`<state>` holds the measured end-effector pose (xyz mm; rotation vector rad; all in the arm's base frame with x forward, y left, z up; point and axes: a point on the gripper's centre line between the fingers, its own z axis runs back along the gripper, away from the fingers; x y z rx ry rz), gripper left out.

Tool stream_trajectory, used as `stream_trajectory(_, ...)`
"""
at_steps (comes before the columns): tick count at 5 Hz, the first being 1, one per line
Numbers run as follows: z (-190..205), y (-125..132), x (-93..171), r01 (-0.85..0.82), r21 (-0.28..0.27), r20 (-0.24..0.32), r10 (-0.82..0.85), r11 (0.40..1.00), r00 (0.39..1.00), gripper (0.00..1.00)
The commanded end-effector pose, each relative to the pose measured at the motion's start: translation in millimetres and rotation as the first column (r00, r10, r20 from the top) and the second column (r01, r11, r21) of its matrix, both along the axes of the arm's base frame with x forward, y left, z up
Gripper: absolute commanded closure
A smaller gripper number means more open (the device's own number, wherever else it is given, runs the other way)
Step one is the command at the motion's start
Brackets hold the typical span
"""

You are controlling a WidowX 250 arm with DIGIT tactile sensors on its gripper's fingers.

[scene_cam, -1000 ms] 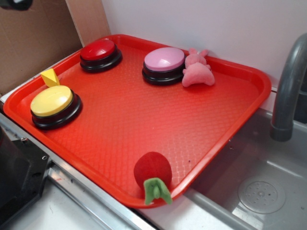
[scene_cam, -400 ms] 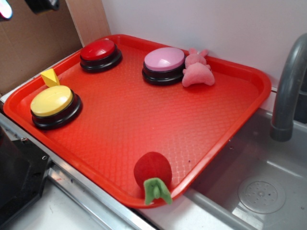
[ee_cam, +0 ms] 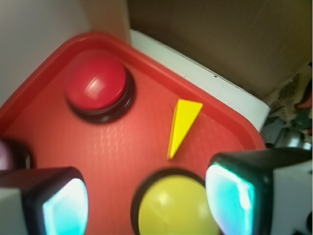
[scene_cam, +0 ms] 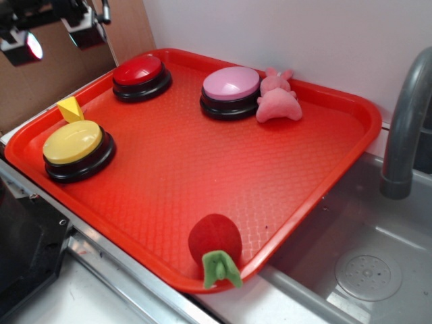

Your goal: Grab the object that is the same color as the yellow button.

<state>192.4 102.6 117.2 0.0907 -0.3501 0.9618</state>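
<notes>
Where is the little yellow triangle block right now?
In the exterior view the yellow wedge block sits at the red tray's left edge, just behind the yellow button; the red button is farther back.

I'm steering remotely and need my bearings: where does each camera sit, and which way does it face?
Exterior: fixed in front of and above the red tray, looking down across it; the end effector shows at top left, high above the tray.
Wrist: on the arm, looking down between the open fingers at the yellow wedge.
Shared: the wedge, the yellow button and the red button.
</notes>
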Motion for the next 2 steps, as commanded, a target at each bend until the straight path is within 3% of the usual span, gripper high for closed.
stream_trajectory(1,-43.4,18.9,5.2,-0.078,0.032,-0.046,0.08,0.996,0.996,0.0)
stream_trajectory(2,-66.7,30.0,-0.2,-0.101,0.02,-0.102,0.103,0.995,0.989,0.0)
